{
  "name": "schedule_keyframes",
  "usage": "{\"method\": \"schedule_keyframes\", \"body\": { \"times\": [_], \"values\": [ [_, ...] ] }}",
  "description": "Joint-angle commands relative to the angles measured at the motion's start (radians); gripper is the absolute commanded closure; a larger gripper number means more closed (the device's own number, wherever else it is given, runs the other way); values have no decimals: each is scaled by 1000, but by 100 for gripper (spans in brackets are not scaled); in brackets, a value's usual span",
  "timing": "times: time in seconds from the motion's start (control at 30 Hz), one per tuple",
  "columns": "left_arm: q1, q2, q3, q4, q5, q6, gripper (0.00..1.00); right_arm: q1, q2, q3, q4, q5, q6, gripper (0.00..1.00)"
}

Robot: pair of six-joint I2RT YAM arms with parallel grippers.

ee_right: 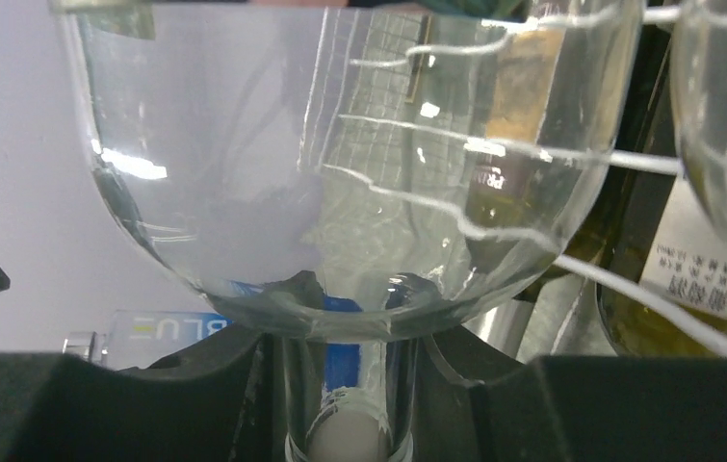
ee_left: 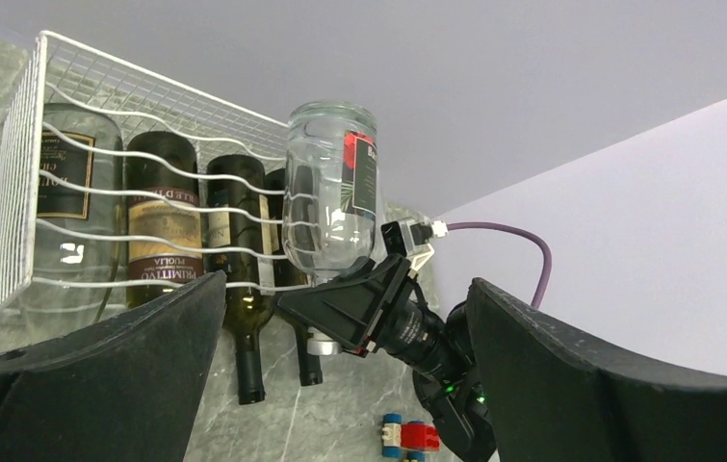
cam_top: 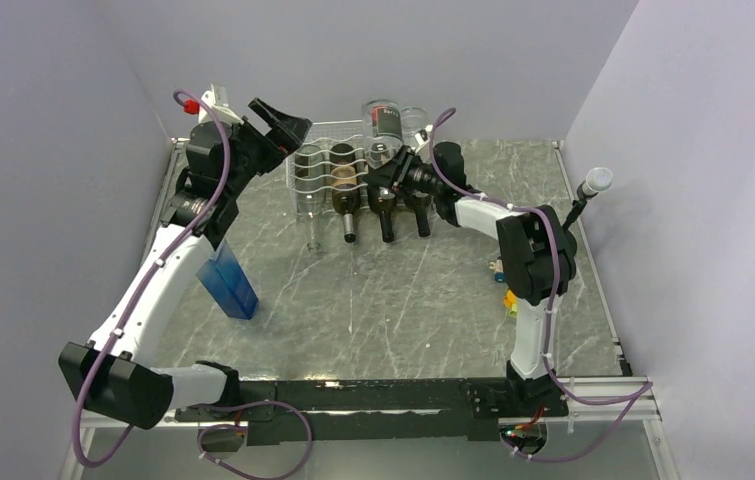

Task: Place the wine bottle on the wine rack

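Observation:
The white wire wine rack (cam_top: 318,165) stands at the back of the table and holds several bottles lying neck-forward; it also shows in the left wrist view (ee_left: 22,154). My right gripper (cam_top: 393,172) is shut on the neck of a clear glass wine bottle (ee_left: 332,192), holding it about level, base to the back, above the rack's right half. In the right wrist view the clear bottle (ee_right: 340,173) fills the frame, its neck between the fingers (ee_right: 128,404). My left gripper (cam_top: 283,118) is open and empty, raised left of the rack.
A blue transparent box (cam_top: 228,282) stands on the table's left. Small toy bricks (cam_top: 505,290) lie near the right arm; they also show in the left wrist view (ee_left: 405,438). A microphone-like post (cam_top: 593,185) stands at the right edge. Walls enclose the table.

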Motion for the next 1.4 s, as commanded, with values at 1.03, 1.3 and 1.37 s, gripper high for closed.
{"method": "schedule_keyframes", "body": {
  "times": [1.03,1.3,1.37],
  "values": [
    [2,-71,-64,-1,-7,33,1,22,46,90,-171,35,-159,100],
    [2,-83,-75,-3,-7,36,1,22,48,85,-169,68,-95,100],
    [3,-85,-77,-4,-6,36,1,22,44,83,-167,91,-76,100]
  ]
}}
